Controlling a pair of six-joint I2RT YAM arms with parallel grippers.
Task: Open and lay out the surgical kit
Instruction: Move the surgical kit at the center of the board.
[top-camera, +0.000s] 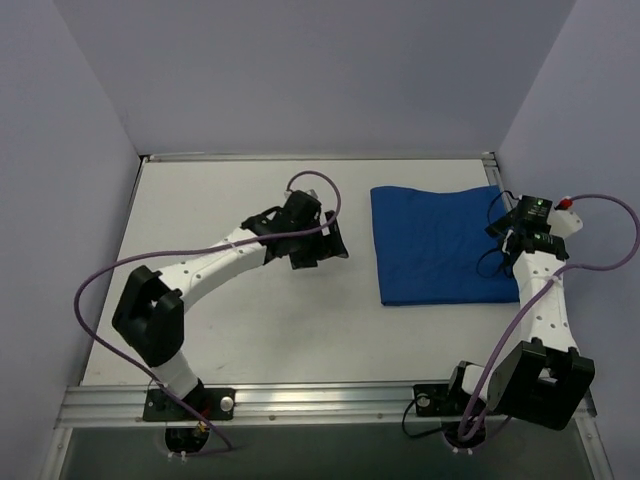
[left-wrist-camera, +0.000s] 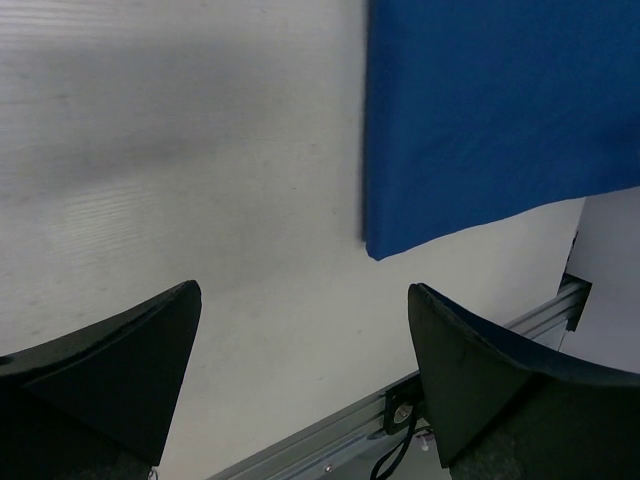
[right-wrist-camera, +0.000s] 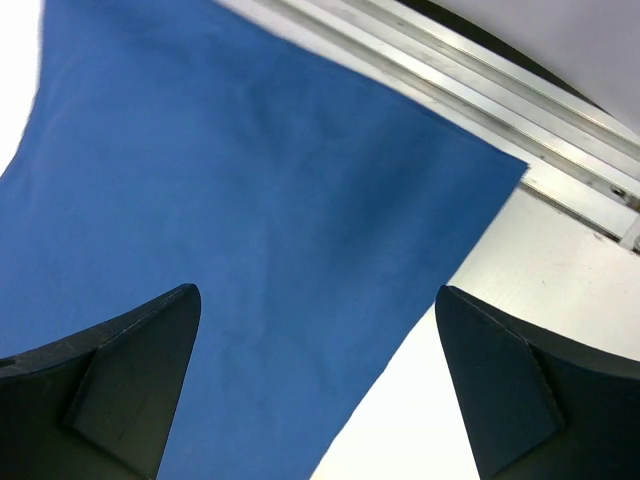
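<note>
Both jaws spread wide and empty: the left gripper (top-camera: 322, 245) hovers over the white table (top-camera: 230, 320), with the folded blue cloth wrap (top-camera: 440, 245) lying flat at its 3 o'clock. The right gripper (top-camera: 503, 243) hangs above the wrap's 3 o'clock edge.

The white tabletop (top-camera: 250, 330) has an aluminium rail (top-camera: 320, 402) along its near side and another along its far side. A folded blue cloth wrap (top-camera: 435, 245) lies flat on the right far part, its right edge near the tabletop's right border.
</note>
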